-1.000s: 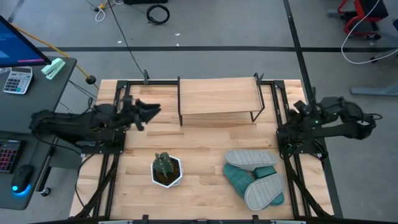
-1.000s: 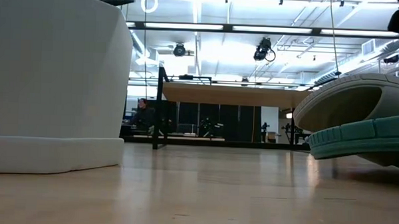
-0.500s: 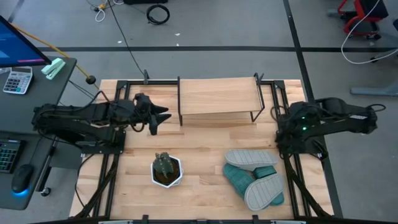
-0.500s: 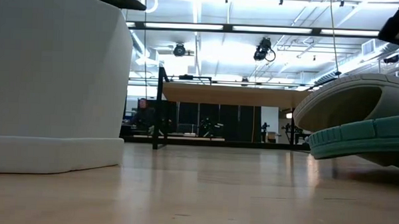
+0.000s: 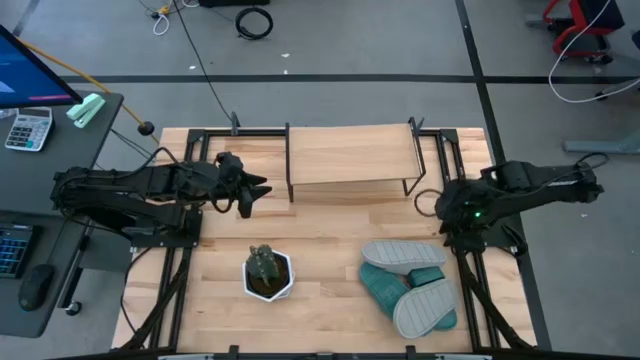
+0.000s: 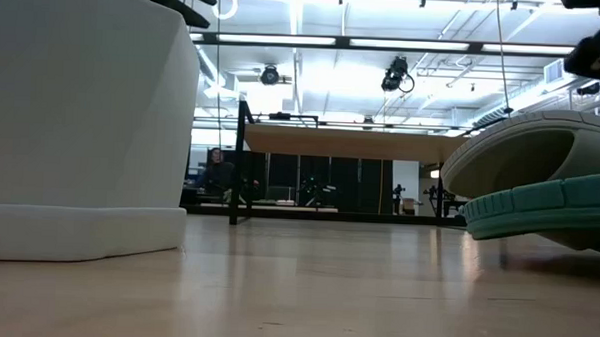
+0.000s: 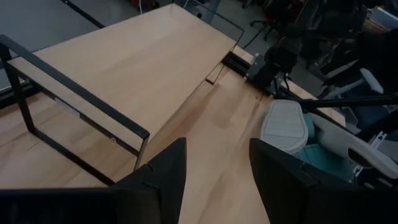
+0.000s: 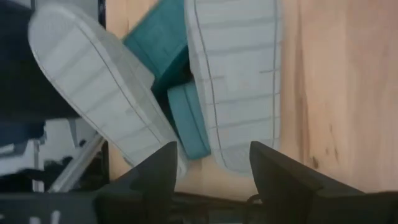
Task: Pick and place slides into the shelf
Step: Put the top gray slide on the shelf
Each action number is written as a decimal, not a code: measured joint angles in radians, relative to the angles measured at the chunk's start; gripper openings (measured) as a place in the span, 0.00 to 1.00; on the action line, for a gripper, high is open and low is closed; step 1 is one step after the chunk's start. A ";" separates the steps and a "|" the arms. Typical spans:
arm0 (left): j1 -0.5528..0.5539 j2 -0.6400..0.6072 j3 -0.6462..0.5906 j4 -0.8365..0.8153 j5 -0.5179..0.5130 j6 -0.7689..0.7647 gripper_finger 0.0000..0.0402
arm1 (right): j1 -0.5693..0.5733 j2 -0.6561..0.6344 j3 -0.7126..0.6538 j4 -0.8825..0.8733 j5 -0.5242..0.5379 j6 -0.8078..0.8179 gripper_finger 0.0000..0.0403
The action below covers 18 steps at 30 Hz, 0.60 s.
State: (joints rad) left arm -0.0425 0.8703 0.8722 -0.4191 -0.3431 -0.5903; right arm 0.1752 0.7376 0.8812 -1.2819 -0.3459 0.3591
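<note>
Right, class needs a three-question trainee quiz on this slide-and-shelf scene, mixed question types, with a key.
1. True or false: a slide already rests on the shelf.
2. How many slides lie in the pile?
3. Which gripper is nearer that pile: A left gripper, B right gripper?

Key:
1. False; the shelf top is bare.
2. Two: grey-white soles up, teal straps beneath.
3. B; its fingers are open above the table, holding nothing.

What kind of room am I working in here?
Probably a robotics lab or open workshop. A bench stands on a grey floor with cables, a desk with a calculator sits beside it, and the low view shows ceiling strip lights over a large hall.
</note>
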 joint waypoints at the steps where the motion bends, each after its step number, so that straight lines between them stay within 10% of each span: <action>1: 0.000 0.000 0.000 -0.005 0.000 0.000 0.44 | 0.024 0.000 -0.015 0.001 0.007 0.009 0.52; 18: 0.000 0.000 0.000 -0.006 -0.012 0.038 0.43 | 0.427 0.063 -0.161 0.336 0.091 0.317 0.49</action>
State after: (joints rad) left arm -0.0425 0.8703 0.8722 -0.4256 -0.3550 -0.5526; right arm 0.6022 0.8011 0.7204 -0.9464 -0.2546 0.6760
